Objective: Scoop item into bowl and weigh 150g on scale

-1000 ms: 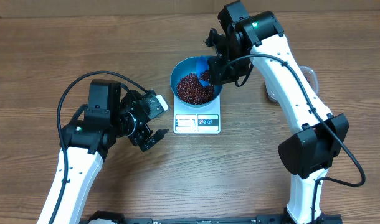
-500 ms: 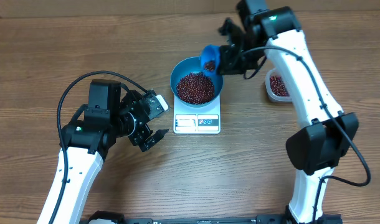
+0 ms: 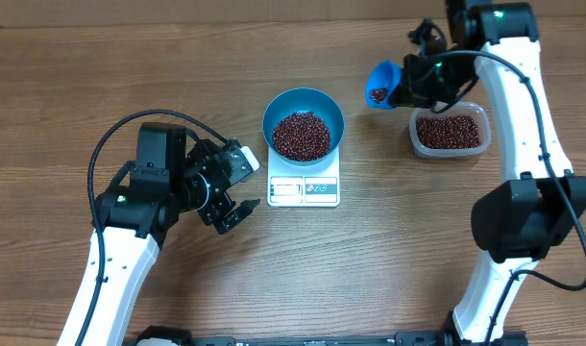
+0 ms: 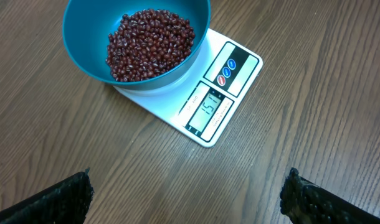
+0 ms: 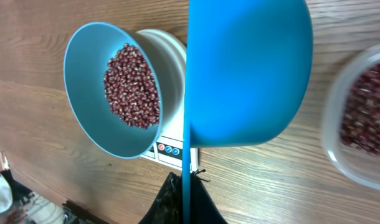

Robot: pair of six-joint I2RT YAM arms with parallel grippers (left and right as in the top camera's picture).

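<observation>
Scoop (image 3: 381,85), clamped in right gripper (image 3: 408,83), has been swung from bowl (image 3: 304,101) back toward tub (image 3: 451,152), leftover beans (image 3: 377,94) aboard. Left gripper (image 4: 189,193) fingers held apart. Weighing on scale (image 3: 304,189) judged nearly done.

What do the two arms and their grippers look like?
The left arm and the right arm have white links, black joint housings, a small green light each, and black cables looping alongside. The left gripper and the right gripper are mostly black.
</observation>
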